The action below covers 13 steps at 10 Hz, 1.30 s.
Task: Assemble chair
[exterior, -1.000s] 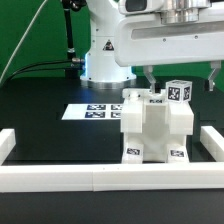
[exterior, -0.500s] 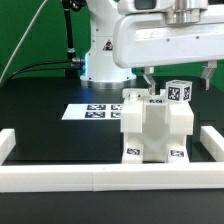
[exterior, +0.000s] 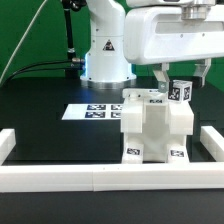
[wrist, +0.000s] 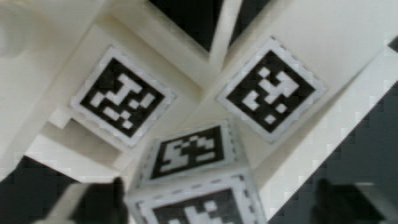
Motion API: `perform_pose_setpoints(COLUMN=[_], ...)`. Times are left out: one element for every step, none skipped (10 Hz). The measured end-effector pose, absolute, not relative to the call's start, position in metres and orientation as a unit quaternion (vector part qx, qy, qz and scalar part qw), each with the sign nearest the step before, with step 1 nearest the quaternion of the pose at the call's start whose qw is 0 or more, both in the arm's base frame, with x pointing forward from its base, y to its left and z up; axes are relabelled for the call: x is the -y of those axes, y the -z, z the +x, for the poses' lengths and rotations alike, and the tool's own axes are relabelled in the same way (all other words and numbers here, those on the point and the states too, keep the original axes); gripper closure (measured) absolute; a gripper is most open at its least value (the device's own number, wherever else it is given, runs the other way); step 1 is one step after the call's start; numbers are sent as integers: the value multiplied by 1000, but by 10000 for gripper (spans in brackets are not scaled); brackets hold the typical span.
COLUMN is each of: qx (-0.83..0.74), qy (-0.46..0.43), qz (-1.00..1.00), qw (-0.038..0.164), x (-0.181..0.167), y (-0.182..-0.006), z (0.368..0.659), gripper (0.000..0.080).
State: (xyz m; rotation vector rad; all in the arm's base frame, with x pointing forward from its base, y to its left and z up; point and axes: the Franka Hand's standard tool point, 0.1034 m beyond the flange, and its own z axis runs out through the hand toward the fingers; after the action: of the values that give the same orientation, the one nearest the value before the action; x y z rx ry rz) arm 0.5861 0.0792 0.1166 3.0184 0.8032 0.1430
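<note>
We see chair (exterior: 155,128), white blocky assembly, centre right of exterior frame, on black table (exterior: 40,110). Small cube (exterior: 178,92) at its upper right corner. Gripper (exterior: 184,82) upper right, fingers (exterior: 164,77) flanking cube; we cannot tell whether they clamp it. Marker board (exterior: 92,111) left of centre. Labels: black-and-white square tags (wrist: 270,86), blurred close-up in wrist view; mark on robot base (exterior: 105,50) too small to read.

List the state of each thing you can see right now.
chair, partly built, lying on its front.
tagged cube, resting on top of the chair.
gripper, jaws apart on either side of the tagged cube, no grip evident.
marker board, lying flat.
</note>
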Motion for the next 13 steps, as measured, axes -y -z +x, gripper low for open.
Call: perform_pose_setpoints(qx=[-233, -187, -153, -114, -58, -11, 39, 81, 145, 206, 258, 329, 386], qy=[-46, -46, -46, -47, -48, -48, -47, -47, -46, -44, -42, -38, -33], qz=[971, 981, 987, 992, 997, 999, 998, 995, 988, 977, 965, 943, 921], qw=[6, 3, 2, 0, -2, -5, -10, -14, -20, -23, -28, -35, -43], x=[-79, -79, -79, -79, -79, -78, -77, -76, -75, -75, -76, -79, -81], y=[-117, -117, -116, -116, -116, -116, -116, -115, -115, -115, -115, -115, -115], z=[586, 586, 586, 587, 587, 588, 588, 589, 589, 589, 589, 589, 588], gripper=[419, 515, 515, 515, 515, 515, 515, 515, 515, 515, 515, 515, 515])
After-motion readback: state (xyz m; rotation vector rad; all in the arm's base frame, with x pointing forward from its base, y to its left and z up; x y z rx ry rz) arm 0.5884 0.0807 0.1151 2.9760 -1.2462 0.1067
